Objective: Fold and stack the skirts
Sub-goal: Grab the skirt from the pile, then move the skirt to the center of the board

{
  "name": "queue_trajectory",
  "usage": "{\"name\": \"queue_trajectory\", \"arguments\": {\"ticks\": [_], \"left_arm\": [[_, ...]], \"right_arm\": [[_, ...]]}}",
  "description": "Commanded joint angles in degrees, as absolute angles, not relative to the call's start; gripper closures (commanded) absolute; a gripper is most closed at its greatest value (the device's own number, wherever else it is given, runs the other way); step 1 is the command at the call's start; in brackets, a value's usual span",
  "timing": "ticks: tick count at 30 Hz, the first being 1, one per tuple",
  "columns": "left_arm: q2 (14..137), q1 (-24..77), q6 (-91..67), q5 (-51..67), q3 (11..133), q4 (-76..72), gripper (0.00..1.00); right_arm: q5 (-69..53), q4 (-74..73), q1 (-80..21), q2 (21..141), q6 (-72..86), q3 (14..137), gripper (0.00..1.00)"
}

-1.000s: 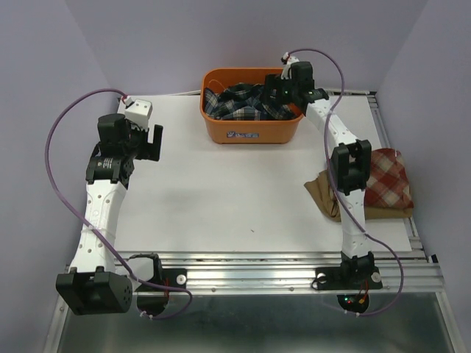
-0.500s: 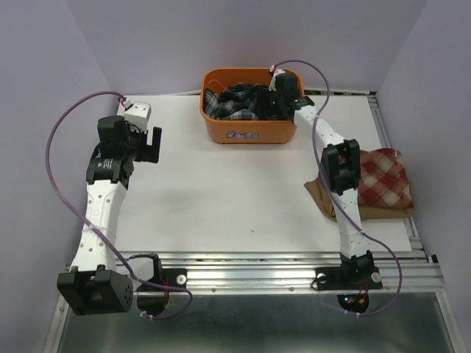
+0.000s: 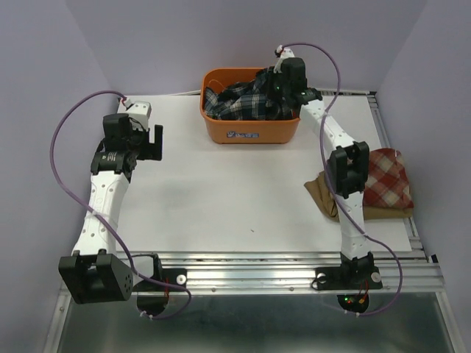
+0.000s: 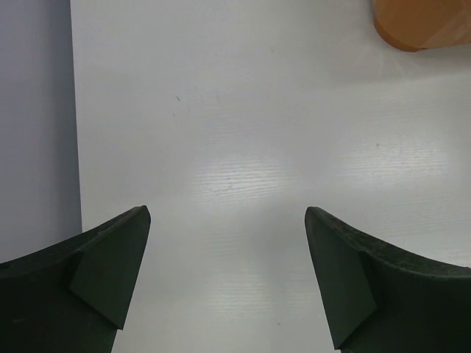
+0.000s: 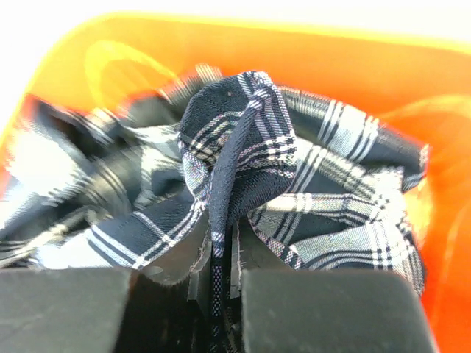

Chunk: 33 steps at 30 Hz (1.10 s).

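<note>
Navy cloth caught: the right claw [image 5: 221, 273] gripped the plaid pleated skirt [image 5: 243, 147] inside the orange basket [image 3: 254, 134].

Soft and light, the navy-green-white garment lay crumpled in the basket at the far side of the bench [image 3: 221, 191], with a raised ridge of it pinched between the right claw's closed jaws. Such limp fabric would likely sag and trail when lifted, so a hold on a firmer edge, the waistband or the hem, looked the better choice for spreading it flat; which part the claw had could not be told. The left claw [image 4: 227, 220] hung wide open and held nothing above the bench's left side, well apart from the basket. Near the right edge, the red-and-white plaid skirt [image 3: 386, 180] rested on top of the tan skirt [image 3: 324, 193], both looking folded.
</note>
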<state>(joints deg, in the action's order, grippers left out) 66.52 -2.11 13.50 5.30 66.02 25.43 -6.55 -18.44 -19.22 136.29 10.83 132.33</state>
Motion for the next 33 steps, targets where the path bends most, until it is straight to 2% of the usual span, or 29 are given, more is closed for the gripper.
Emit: {"name": "queue_trajectory", "arguments": {"ticks": [1,7,16,25,33], "left_arm": [[67.5,-2.5,9.4,5.4,67.9,22.7,0.02],[68.6,-2.5,6.7,9.0,69.0,21.1,0.01],[68.0,-2.5,5.4,9.7,70.1,17.8,0.01],[65.0,-2.5,3.3,11.0,68.4,12.9,0.01],[63.5,-2.6,2.1,14.0,66.3,9.8,0.01]], "right_arm": [[-5.9,-2.0,-19.7,122.5,12.0,130.4,0.99],[-5.8,7.7,-19.7,115.4,14.0,130.9,0.99],[-5.6,13.8,-21.4,107.6,12.8,135.0,0.99],[-9.6,20.8,-24.2,94.2,2.5,125.3,0.99],[-11.2,24.5,-24.7,89.6,3.2,126.3,0.99]]}}
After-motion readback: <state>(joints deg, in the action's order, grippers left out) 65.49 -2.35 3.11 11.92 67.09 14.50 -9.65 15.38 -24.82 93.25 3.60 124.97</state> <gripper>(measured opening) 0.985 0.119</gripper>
